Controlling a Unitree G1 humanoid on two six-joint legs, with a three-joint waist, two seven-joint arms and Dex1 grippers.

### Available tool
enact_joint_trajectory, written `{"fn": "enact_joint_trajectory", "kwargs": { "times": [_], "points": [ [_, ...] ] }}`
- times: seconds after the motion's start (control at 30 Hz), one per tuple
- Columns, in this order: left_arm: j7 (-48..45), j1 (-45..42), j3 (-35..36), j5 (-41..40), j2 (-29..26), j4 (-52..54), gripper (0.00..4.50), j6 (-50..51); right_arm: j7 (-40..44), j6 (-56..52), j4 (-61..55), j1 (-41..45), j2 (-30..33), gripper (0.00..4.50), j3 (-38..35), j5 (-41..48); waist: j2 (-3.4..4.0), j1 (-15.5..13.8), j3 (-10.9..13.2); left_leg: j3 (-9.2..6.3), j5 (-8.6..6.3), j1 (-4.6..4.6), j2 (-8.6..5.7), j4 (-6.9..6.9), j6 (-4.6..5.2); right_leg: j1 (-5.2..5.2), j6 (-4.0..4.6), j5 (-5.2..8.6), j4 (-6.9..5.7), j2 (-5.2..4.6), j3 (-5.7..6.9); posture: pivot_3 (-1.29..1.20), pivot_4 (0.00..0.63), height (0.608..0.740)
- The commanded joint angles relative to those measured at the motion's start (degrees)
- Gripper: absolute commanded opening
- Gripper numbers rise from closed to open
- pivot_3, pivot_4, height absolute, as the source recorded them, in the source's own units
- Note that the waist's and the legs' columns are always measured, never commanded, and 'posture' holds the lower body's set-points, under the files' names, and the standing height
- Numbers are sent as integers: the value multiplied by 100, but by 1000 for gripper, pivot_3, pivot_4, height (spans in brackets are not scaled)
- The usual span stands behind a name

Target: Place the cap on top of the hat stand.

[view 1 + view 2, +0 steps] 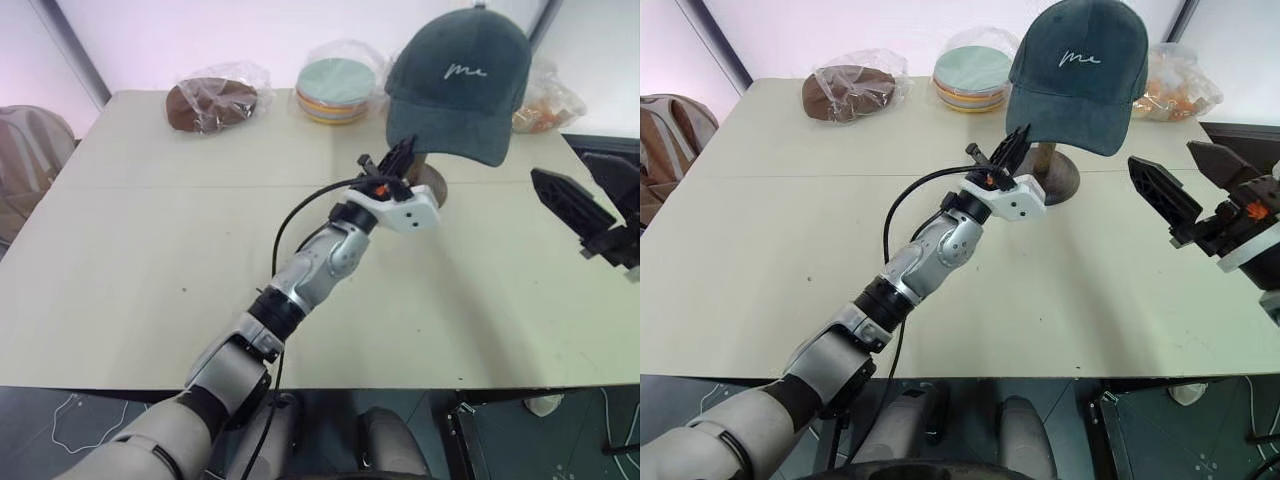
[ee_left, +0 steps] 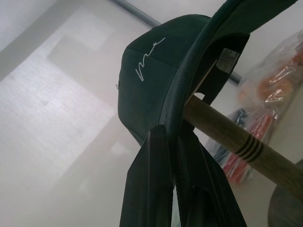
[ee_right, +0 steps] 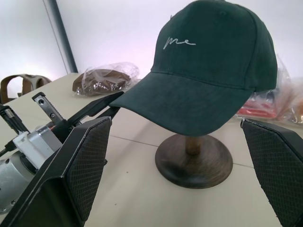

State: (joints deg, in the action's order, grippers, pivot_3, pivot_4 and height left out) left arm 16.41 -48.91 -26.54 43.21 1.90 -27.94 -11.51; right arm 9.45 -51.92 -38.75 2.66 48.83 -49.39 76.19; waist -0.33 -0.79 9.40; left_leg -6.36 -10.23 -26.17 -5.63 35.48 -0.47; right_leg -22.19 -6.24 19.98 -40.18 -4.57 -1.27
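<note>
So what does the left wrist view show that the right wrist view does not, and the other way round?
Left wrist view: the brim of the cap from below, with the jaws of the left gripper shut on its edge, and the dark rings on the post of the hat stand.
Right wrist view: the stand's whole round base on the table, the brim's upper face, the right gripper with jaws open, and a bag of brown discs.
Both: the cap's white script and the post beneath it.
</note>
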Motion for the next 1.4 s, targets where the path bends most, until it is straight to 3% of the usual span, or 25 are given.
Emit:
{"fn": "enact_joint_trajectory", "kwargs": {
  "times": [0.03,0.3,0.7,0.77,0.8,0.83,0.87,1.03,1.4],
  "points": [
    [-63,-5,-191,134,17,319,25,-6,41,239,-66,-60,129,4500,4,52,0,0,0,0,-1,0,0,2,1,1,0,0,0,0,0,0,150,740],
    [-639,220,-209,-399,137,443,25,-180,140,413,0,-198,272,4500,110,9,0,-1,0,-2,-1,0,0,6,2,4,-1,0,0,0,3,0,150,740],
    [-691,263,-277,-363,127,525,25,-302,250,498,71,-347,433,4500,19,0,-1,-4,0,-4,-4,0,0,16,6,10,-2,0,0,0,6,0,150,740],
    [-726,287,-275,-379,117,564,712,-313,266,513,83,-369,453,4500,27,-16,-1,-5,0,-5,-5,0,0,17,7,12,-2,0,0,0,8,0,150,740],
    [-757,302,-286,-367,94,607,744,-317,280,516,91,-379,463,4500,28,-24,0,2,0,-5,-5,0,0,18,7,13,-2,0,0,0,8,0,150,740],
    [-794,327,-279,-375,74,654,1404,-319,298,519,107,-379,474,4500,42,-43,0,7,0,-5,-6,0,0,20,9,13,-2,0,0,0,8,0,150,740],
    [-823,347,-273,-381,61,692,1513,-316,312,524,117,-381,482,4500,51,-57,0,8,0,-5,-6,0,0,20,9,13,-2,0,0,1,8,0,150,740],
    [-976,470,-304,-309,-35,902,3962,-239,408,558,177,-365,502,4500,135,-123,0,6,0,-5,-6,1,1,21,10,14,-2,0,0,1,8,0,150,740],
    [-1928,1025,-218,-950,-136,1458,3962,-181,674,616,416,-120,613,4500,409,-351,2,6,-1,-6,-7,9,1,22,11,21,-2,0,1,2,7,0,150,740]
  ]
}}
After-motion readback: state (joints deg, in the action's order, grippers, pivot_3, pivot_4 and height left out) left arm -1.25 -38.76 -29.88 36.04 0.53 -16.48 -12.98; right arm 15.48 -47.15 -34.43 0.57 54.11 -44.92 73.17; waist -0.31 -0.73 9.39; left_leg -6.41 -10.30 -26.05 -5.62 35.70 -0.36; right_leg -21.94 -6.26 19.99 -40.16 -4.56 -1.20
